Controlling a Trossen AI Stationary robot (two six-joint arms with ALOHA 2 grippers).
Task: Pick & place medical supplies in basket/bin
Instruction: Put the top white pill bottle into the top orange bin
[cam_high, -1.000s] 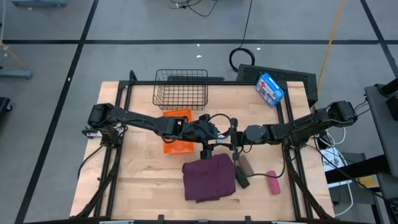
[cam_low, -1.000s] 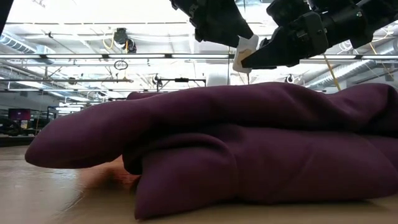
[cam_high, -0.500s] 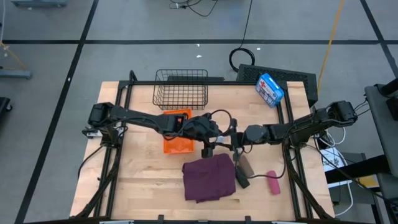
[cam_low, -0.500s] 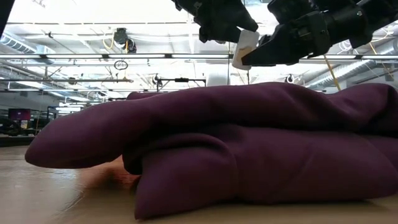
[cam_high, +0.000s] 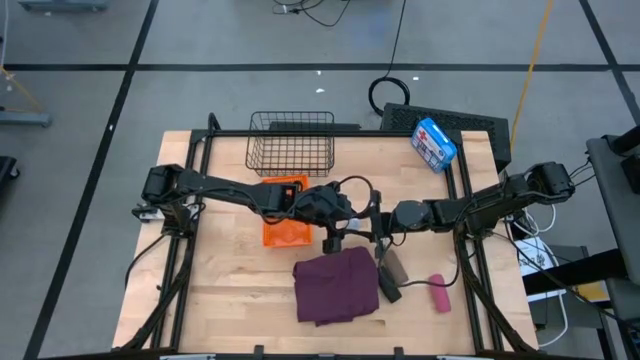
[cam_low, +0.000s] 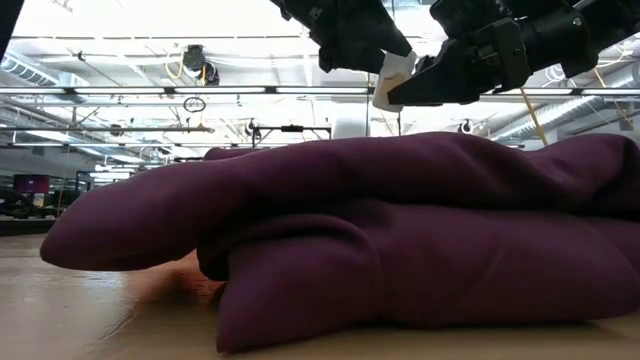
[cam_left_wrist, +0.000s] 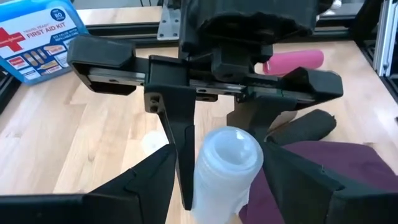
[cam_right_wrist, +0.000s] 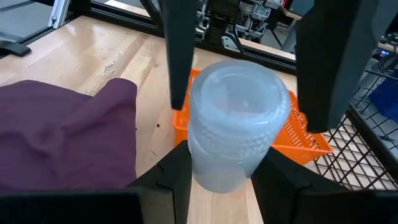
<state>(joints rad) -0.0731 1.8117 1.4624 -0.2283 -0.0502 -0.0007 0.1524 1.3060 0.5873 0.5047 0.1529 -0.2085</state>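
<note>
Pale wood tabletop (cam_high: 220, 290), open workshop floor around it.

- Left end effector (cam_high: 341, 222) and right end effector (cam_high: 372, 223) meet tip to tip in the air, above the far edge of the purple cloth (cam_high: 335, 285).
- Small white vial (cam_left_wrist: 227, 165) sits between the two. Right end effector looks closed on it. The left one's fingers stand wide, straddling the vial without clear contact. Reads as a hand-over in mid-air.
- Orange tray (cam_high: 281, 236) lies just behind and beside the left end effector, and the wire basket (cam_high: 290, 158) lies beyond that.
- Brown roll (cam_high: 391, 265), black roll (cam_high: 388, 291) and pink roll (cam_high: 438, 293) lie below and beside the right end effector, on the tabletop.

Risks, as I judge them:
- If the right one lets go before the left one closes, the vial drops. Landing on cloth is soft, but the round vial could roll off among the rolls.
- The vial is smooth and ribbed, and a closing finger that meets it off-centre could tip or squirt it out.
- The four fingers are crowded, so a small misalignment could knock finger against finger.

Views compared:
- High view gives the layout but hides the vial under the arms.
- Low view shows the vial (cam_low: 390, 78) well clear above the cloth, with tray and basket screened.
- Right wrist view shows the vial (cam_right_wrist: 236, 130) with the tray past it. Left wrist view shows the first-aid box (cam_left_wrist: 34, 37).
</note>
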